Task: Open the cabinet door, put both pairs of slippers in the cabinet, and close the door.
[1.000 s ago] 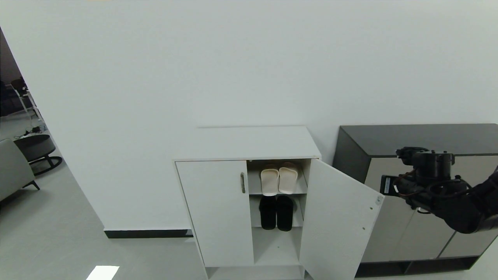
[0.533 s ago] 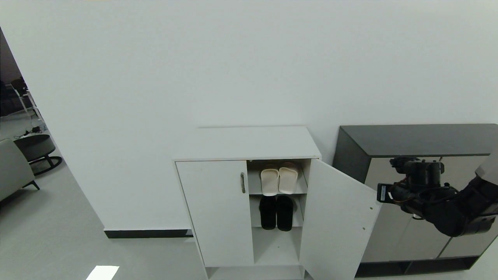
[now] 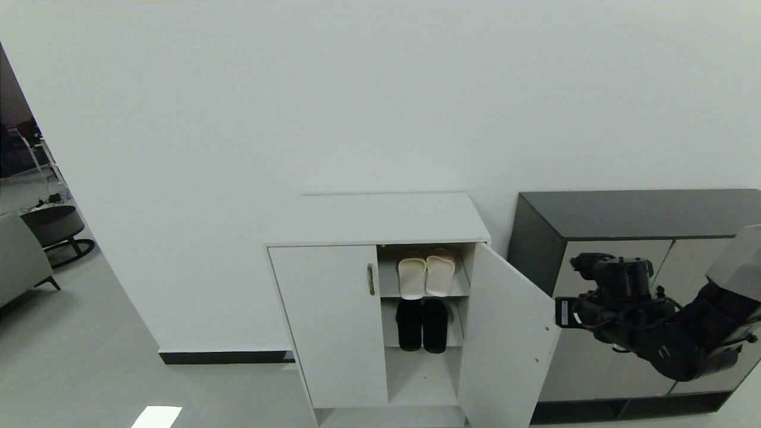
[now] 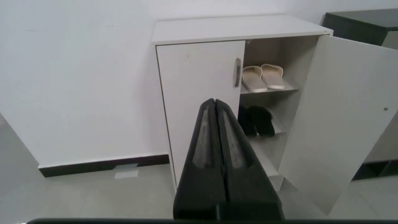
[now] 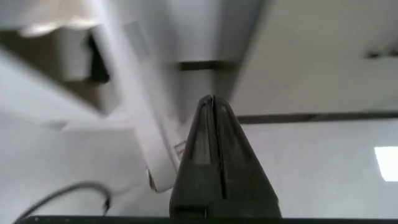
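The stiff, light cabinet door (image 3: pixel 511 339) should swing easily if the right gripper (image 5: pixel 213 109), closed and empty, pushes near its free edge.

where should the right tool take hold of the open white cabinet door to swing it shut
Likely the free vertical edge of the open white cabinet door, farthest from its hinges, approached from the right, behind the panel. It stands swung outward with only its bare inner face showing, so that thin edge offers most leverage.
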{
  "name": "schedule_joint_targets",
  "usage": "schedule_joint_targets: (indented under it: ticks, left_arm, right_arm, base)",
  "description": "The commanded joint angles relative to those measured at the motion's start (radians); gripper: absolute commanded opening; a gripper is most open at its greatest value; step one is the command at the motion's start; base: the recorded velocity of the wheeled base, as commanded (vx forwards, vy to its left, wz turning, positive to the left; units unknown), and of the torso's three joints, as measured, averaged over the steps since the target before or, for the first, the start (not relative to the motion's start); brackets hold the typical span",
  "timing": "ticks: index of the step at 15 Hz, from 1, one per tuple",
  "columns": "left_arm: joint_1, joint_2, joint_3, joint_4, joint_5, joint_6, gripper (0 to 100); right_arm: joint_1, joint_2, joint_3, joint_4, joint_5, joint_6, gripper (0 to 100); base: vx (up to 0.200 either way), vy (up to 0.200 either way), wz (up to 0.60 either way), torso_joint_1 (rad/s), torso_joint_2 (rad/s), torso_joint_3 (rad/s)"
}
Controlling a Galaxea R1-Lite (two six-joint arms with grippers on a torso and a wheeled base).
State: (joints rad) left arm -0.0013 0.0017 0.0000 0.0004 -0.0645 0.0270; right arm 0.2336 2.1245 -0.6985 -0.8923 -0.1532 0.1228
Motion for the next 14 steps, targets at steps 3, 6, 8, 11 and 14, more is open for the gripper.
schedule_joint_targets:
  ticks: [3,6,8,11,14]
  left_arm:
    - [0.001,0.001,0.0,0.0,-0.001,-0.001,0]
    - [0.0,0.001,0.0,0.0,0.0,-0.001,0]
    - [0.0,0.001,0.0,0.0,0.0,-0.001,0]
    - [0.0,0.001,0.0,0.001,0.0,-0.001,0]
    - [0.0,0.001,0.0,0.0,0.0,-0.001,0]
  right_arm:
    - [0.207,-0.127,0.097,0.0,0.001,0.063,0]
    - [0.236,-0.129,0.106,0.0,0.001,0.075,0]
    - [0.239,-0.129,0.105,0.0,0.001,0.077,0]
    - [0.256,-0.118,0.106,-0.028,0.003,0.077,0]
    - [0.311,-0.047,0.106,-0.135,-0.005,0.117,0]
  base:
    - [0.0,0.0,0.0,0.0,0.0,0.0]
    - [0.0,0.0,0.0,0.0,0.0,0.0]
    - [0.0,0.0,0.0,0.0,0.0,0.0]
    - [0.0,0.0,0.0,0.0,0.0,0.0]
    - [0.0,0.0,0.0,0.0,0.0,0.0]
